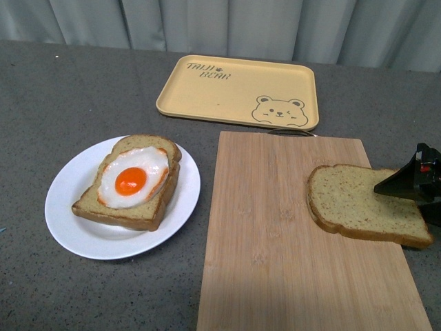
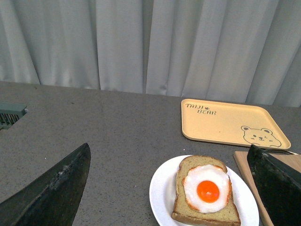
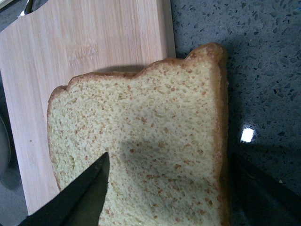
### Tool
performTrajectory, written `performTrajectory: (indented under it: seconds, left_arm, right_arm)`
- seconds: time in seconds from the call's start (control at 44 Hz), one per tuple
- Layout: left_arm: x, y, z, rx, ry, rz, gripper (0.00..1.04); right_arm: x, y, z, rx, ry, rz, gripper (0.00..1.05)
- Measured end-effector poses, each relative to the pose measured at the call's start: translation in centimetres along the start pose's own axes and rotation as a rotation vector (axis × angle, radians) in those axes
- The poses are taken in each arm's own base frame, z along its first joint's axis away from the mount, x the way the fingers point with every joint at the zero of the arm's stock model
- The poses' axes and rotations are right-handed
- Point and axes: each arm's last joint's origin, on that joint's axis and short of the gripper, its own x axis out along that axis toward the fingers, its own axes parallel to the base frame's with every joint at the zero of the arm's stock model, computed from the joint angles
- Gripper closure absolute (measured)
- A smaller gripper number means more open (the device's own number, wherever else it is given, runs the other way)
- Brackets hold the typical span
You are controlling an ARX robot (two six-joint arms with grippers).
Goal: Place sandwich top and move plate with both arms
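Note:
The sandwich top (image 1: 362,205), a plain brown bread slice, lies on the right side of a wooden cutting board (image 1: 275,234), its outer edge hanging past the board. My right gripper (image 1: 408,187) is open at that edge. In the right wrist view the gripper (image 3: 171,162) straddles the slice (image 3: 155,122): one finger (image 3: 82,195) is over the crumb, the other (image 3: 265,193) is beside the crust. The white plate (image 1: 65,189) holds a bread slice with a fried egg (image 1: 132,181). My left gripper (image 2: 169,157) is open above the counter, short of the plate (image 2: 162,188).
A yellow tray with a bear drawing (image 1: 238,89) lies at the back, behind the board. Grey curtains hang behind the dark speckled counter (image 1: 55,89). A vent grille (image 2: 10,114) shows in the left wrist view.

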Motion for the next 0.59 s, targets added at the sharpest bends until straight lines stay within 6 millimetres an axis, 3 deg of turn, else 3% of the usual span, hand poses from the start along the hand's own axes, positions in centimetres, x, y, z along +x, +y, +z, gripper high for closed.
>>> performTrajectory:
  seconds: [0.182, 0.386, 0.523, 0.591]
  left_arm:
    - [0.0, 0.0, 0.0, 0.000, 0.000, 0.000, 0.07]
    - [0.0, 0.0, 0.0, 0.000, 0.000, 0.000, 0.07]
    - [0.0, 0.0, 0.0, 0.000, 0.000, 0.000, 0.07]
    - [0.0, 0.0, 0.0, 0.000, 0.000, 0.000, 0.07]
  right_arm:
    - [0.0, 0.3, 0.0, 0.021, -0.005, -0.011, 0.62]
    - [-1.5, 1.4, 0.0, 0.024, -0.019, 0.036, 1.00]
    - [-3.4, 3.0, 0.6, 0.061, -0.077, 0.150, 1.03]
    - [-4.4, 5.2, 1.1, 0.039, -0.107, 0.248, 1.03]
